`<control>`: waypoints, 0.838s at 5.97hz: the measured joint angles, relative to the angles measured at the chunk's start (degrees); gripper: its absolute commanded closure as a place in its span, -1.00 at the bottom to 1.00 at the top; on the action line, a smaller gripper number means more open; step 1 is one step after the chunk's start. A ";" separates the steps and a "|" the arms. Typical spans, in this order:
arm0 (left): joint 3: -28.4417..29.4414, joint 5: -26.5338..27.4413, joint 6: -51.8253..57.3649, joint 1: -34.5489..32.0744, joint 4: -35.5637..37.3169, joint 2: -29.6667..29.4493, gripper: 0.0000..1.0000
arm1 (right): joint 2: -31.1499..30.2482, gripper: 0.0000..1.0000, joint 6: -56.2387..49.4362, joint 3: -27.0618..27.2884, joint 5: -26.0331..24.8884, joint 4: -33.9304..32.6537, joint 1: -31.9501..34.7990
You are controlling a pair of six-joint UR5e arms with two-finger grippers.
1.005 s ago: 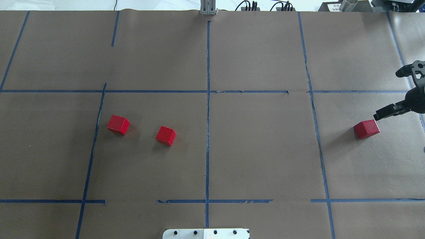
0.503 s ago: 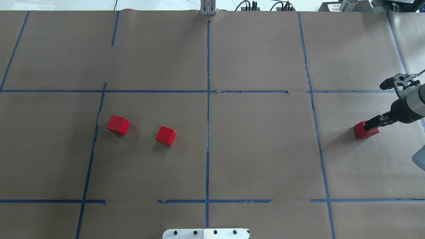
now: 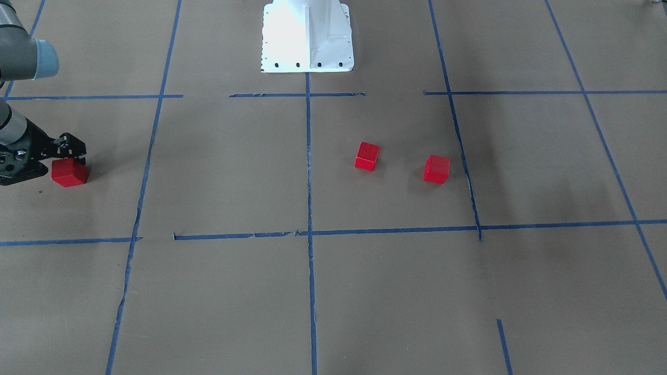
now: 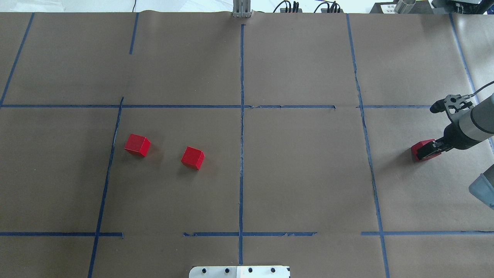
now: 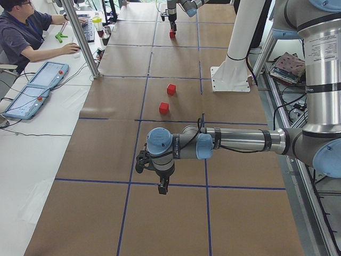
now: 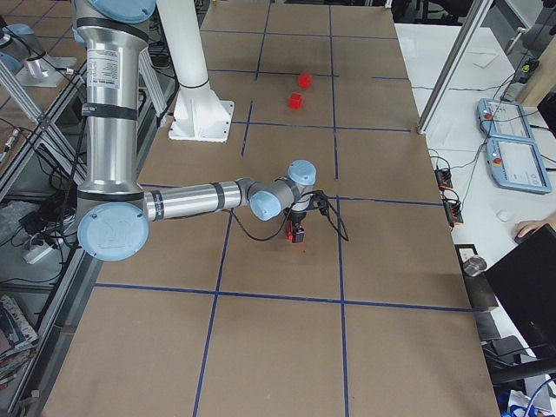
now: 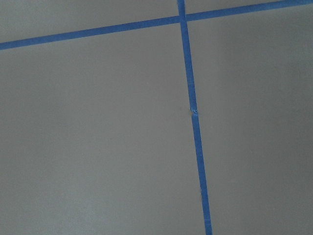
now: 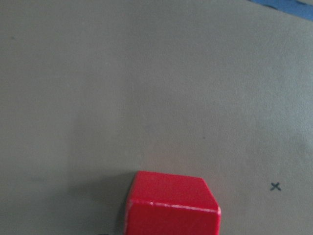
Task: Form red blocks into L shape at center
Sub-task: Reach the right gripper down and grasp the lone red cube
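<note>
- Just now the right hand (image 4: 429, 149) is sitting low over one small bright red cube (image 3: 69, 173) at the far right of the brown paper-covered surface (image 4: 301, 58); I cannot tell whether it is gripping.
- Left hand (image 5: 162, 186) is hovering over bare paper, its opening unclear.
- Likely the first pickup is happening; next it needs a firm close, a lift and a carry to the centre (image 4: 270, 162).
- Two other red cubes (image 4: 137, 145) (image 4: 193, 158) are lying left of the long blue tape line (image 4: 241, 173).
- A person (image 5: 26, 32) is working at a side desk.
</note>
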 measured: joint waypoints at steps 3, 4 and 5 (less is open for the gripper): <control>0.20 0.00 0.00 0.00 -0.08 -0.07 -1.00 | 2.05 0.32 0.09 -1.82 -0.01 -0.24 -0.43; 0.22 0.00 0.00 0.00 -0.09 -0.08 -1.00 | 2.26 0.65 0.06 -1.88 -0.04 -0.23 -0.51; 0.21 0.00 0.00 0.00 -0.09 -0.07 -1.00 | 2.29 0.75 0.09 -1.60 -0.03 -0.22 -0.53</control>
